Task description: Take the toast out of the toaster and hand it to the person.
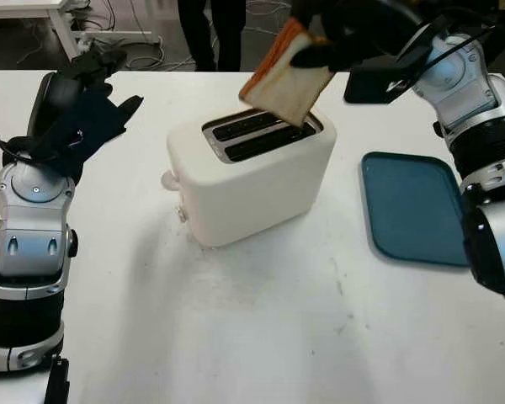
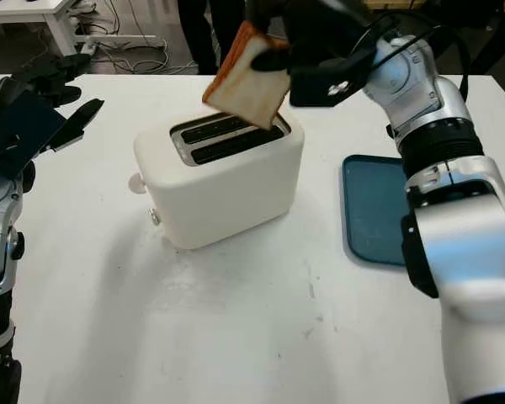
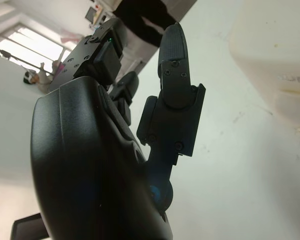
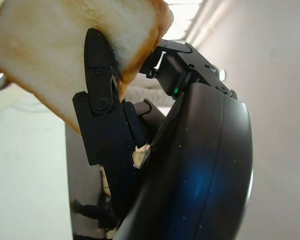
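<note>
Already lifted clear of the slots, the toast (image 1: 284, 74) hung tilted just above the back right corner of the white toaster (image 1: 248, 172), pinched at its upper edge by the right hand (image 1: 324, 50). From the right wrist camera I could see one black finger (image 4: 102, 105) pressed flat against the slice's pale face, so the grip was closed on the bread rather than cradling it. I judged the tilt came from the wrist angle I had used to pull it up and out.

The toaster sat near the middle of the white tabletop (image 1: 261, 328), its two slots dark and open to the ceiling. A teal tray (image 1: 412, 206) lay well apart to the toaster's right, with nothing on it.

The left hand (image 1: 84, 122) was held up over the far left of the tabletop, open and holding nothing (I kept it there so it stayed out of the right arm's path).

A person's dark trouser legs (image 1: 210, 29) stood beyond the far edge of the tabletop. My reading was that the release was the step remaining, after carrying the slice right to the teal tray.
</note>
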Robot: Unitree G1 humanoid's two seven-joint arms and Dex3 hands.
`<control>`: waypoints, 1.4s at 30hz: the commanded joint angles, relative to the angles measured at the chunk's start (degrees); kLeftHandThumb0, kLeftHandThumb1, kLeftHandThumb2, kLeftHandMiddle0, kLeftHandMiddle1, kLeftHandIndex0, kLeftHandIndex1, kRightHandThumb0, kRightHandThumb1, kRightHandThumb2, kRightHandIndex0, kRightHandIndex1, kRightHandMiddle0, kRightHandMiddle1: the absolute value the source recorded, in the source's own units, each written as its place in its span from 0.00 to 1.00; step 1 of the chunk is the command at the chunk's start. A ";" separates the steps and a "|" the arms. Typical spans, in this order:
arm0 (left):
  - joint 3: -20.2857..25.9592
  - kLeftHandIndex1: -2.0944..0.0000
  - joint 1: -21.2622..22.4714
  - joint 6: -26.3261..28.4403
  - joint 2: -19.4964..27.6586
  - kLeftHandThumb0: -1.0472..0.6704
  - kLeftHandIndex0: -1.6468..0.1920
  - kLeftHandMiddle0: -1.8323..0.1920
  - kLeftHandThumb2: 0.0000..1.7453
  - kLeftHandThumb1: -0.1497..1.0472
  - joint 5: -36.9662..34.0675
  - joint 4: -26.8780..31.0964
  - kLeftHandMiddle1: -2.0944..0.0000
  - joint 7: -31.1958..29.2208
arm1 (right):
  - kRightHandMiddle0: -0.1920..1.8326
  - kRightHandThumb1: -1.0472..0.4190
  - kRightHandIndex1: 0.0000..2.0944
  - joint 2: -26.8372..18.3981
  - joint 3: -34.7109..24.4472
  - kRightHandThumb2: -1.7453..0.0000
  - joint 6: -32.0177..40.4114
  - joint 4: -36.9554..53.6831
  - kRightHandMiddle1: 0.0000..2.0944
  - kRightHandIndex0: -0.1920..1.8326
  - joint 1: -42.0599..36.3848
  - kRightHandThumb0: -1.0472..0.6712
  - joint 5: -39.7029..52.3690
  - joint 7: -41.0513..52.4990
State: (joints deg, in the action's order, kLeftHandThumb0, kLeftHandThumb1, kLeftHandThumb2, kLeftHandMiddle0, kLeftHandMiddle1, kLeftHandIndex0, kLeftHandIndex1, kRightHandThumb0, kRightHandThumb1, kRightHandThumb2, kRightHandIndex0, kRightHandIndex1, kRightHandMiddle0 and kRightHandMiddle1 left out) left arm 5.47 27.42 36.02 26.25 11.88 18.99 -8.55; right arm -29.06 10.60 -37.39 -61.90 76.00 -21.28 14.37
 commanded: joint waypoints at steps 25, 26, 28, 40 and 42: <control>0.12 0.98 -0.25 0.98 -0.15 0.33 0.66 0.84 0.23 0.89 0.48 1.21 0.67 -0.08 | 0.35 0.09 0.83 1.55 -10.70 0.80 21.73 -13.54 0.83 0.49 -1.49 0.40 5.32 -21.74; 0.04 0.98 -0.23 1.13 -0.12 0.34 0.66 0.83 0.23 0.89 0.62 1.25 0.67 -0.03 | 0.35 0.09 0.83 2.05 -10.77 0.80 22.75 -13.70 0.83 0.48 -1.76 0.40 5.32 -22.92; 0.04 0.98 -0.17 1.46 -0.18 0.34 0.66 0.84 0.23 0.89 0.64 1.26 0.68 0.00 | 0.35 0.09 0.83 2.89 -11.43 0.79 24.54 -13.93 0.83 0.48 -2.08 0.41 6.07 -23.09; -0.19 0.98 -0.32 1.27 0.10 0.33 0.65 0.84 0.23 0.89 0.84 1.22 0.68 -0.22 | 0.47 0.09 0.81 5.28 -12.22 0.83 27.14 -14.31 0.47 0.42 -5.24 0.47 5.99 -26.56; -0.32 0.98 -0.32 1.36 0.16 0.33 0.65 0.84 0.23 0.89 1.02 1.27 0.68 -0.15 | 0.26 0.09 0.83 5.75 -13.71 0.83 27.06 -14.30 0.45 0.37 -5.61 0.46 7.36 -25.82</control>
State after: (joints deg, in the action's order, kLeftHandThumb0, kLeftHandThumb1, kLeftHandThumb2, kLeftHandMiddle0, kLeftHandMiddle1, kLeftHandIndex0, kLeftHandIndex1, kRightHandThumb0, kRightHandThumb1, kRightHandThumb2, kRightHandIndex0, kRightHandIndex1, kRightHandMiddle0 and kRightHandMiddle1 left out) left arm 5.44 27.41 37.15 25.65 12.07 19.70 -8.54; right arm -23.82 -2.03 -10.62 -75.83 71.31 -15.63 -11.59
